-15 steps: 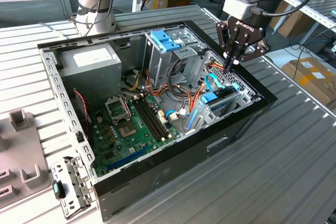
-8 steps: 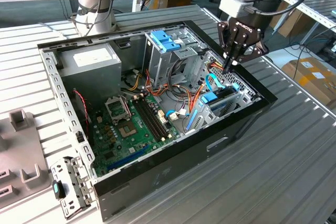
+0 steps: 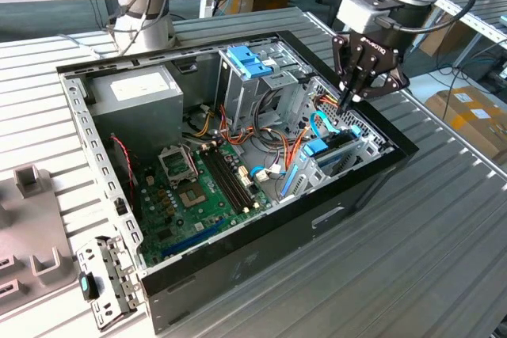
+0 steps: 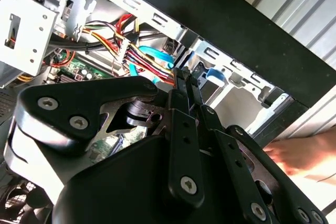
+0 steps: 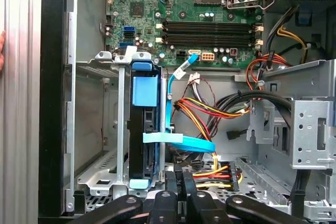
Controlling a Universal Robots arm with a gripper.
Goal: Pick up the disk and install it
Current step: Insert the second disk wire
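Exterior view: one open computer case [image 3: 238,275] lies on the grey counter [image 3: 444,227]. One gripper [image 3: 346,103] hangs over the corner of the case far from the grey power box [image 3: 135,93]. Its jaws are clenched together with nothing between them. One disk [image 3: 329,146] with light-blue rails stands on its edge inside the case, in the metal bay just below the gripper. One green board [image 3: 202,195] lies flat in the case, between the power box and the disk. One blue bracket [image 3: 249,61] sits on top of the tall metal cage next to the power box.

In the first wrist view the disk [image 5: 144,129] stands upright in the bay, near a bundle of red, yellow and black wires [image 5: 210,114]. One flat blue cable [image 5: 178,139] crosses beside the disk.
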